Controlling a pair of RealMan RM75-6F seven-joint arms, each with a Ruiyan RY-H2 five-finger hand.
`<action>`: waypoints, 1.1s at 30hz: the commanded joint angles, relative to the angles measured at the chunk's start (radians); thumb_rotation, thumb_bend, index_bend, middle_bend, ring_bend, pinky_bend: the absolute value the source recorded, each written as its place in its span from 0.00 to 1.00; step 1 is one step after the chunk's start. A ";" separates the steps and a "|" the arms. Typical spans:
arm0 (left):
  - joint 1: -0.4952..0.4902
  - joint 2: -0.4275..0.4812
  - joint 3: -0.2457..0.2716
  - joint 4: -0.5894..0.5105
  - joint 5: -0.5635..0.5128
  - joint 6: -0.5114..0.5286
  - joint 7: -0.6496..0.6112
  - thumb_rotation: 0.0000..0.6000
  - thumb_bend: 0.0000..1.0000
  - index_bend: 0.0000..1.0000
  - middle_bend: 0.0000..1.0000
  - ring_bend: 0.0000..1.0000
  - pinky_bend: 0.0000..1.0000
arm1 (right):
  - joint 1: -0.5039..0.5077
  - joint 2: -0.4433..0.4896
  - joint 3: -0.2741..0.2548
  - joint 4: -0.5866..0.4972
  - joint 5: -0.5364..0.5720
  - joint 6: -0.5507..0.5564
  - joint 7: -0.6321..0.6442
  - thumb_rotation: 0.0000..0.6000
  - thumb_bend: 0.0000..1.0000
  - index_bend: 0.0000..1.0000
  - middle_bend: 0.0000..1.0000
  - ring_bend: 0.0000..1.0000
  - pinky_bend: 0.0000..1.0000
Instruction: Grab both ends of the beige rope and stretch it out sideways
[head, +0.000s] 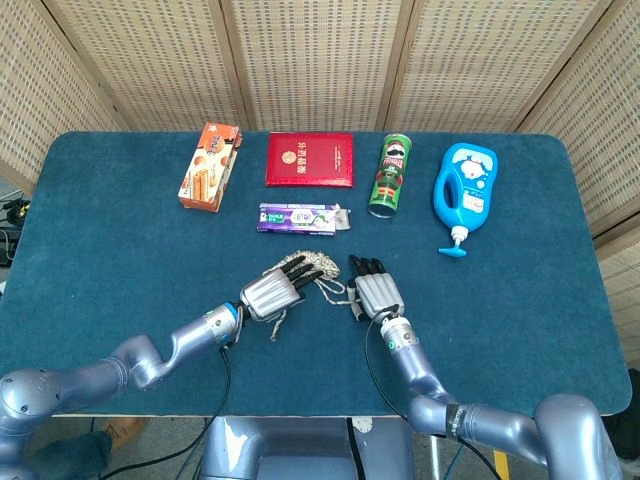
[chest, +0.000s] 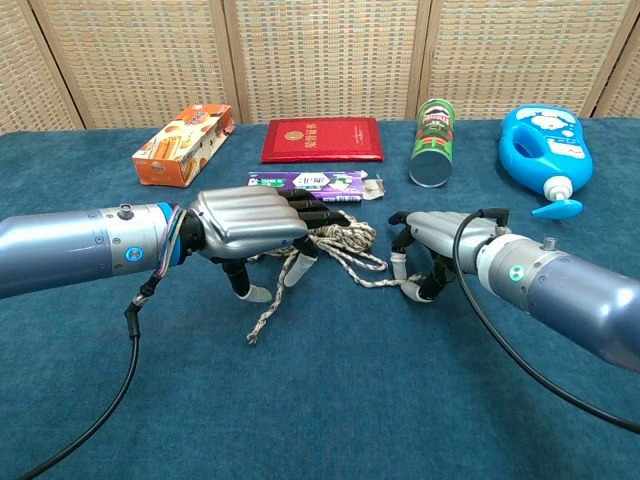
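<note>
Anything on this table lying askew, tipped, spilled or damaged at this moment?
Only mildly. The green chip can and the blue bottle both lie on their sides at the back of the table, and the purple packet looks torn open at its right end. The beige rope sits bunched between the hands. Nothing has spilled.
</note>
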 joint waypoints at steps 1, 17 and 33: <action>-0.005 -0.005 0.004 0.006 -0.001 -0.003 0.005 1.00 0.27 0.53 0.00 0.00 0.00 | 0.001 0.000 0.001 0.002 0.003 -0.002 0.001 1.00 0.47 0.67 0.00 0.00 0.00; -0.024 -0.031 0.007 0.046 -0.039 -0.024 -0.003 1.00 0.30 0.54 0.00 0.00 0.00 | 0.009 -0.004 0.004 0.027 0.010 -0.017 0.006 1.00 0.47 0.67 0.00 0.00 0.00; -0.031 -0.065 0.022 0.089 -0.046 -0.015 -0.011 1.00 0.39 0.59 0.00 0.00 0.00 | 0.012 -0.007 0.003 0.030 0.007 -0.021 0.017 1.00 0.47 0.67 0.00 0.00 0.00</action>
